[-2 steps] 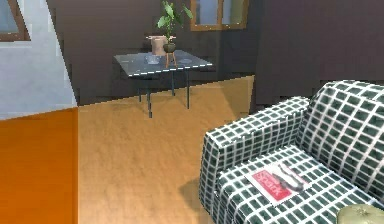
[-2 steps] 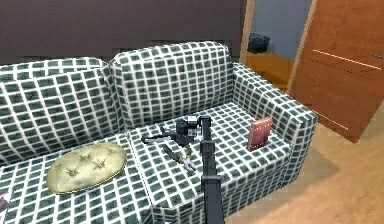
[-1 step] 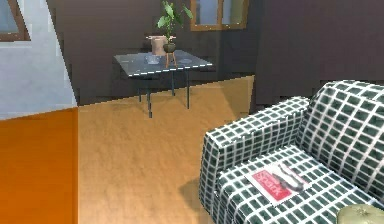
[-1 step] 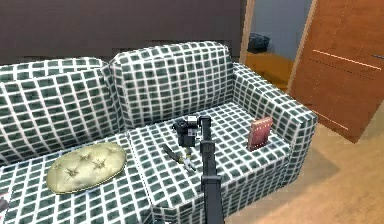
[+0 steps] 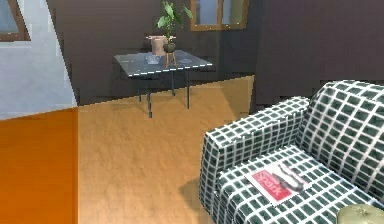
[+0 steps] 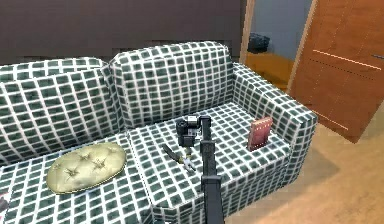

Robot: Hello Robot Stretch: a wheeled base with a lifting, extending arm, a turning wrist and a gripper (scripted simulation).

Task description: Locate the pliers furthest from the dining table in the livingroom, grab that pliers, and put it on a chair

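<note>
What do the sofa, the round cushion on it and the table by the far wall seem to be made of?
Sofa: matte upholstery cloth, dark with a white check, with padded, rounded arms.
Round cushion: soft fabric, olive-gold with a slight sheen and tufted dimples.
Table: glossy dark top, perhaps glass, since it reflects light; thin dark legs, probably metal.

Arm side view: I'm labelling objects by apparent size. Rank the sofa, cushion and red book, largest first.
1. sofa
2. cushion
3. book
The cushion lies nearer the camera, yet the gap looks plain.
</note>
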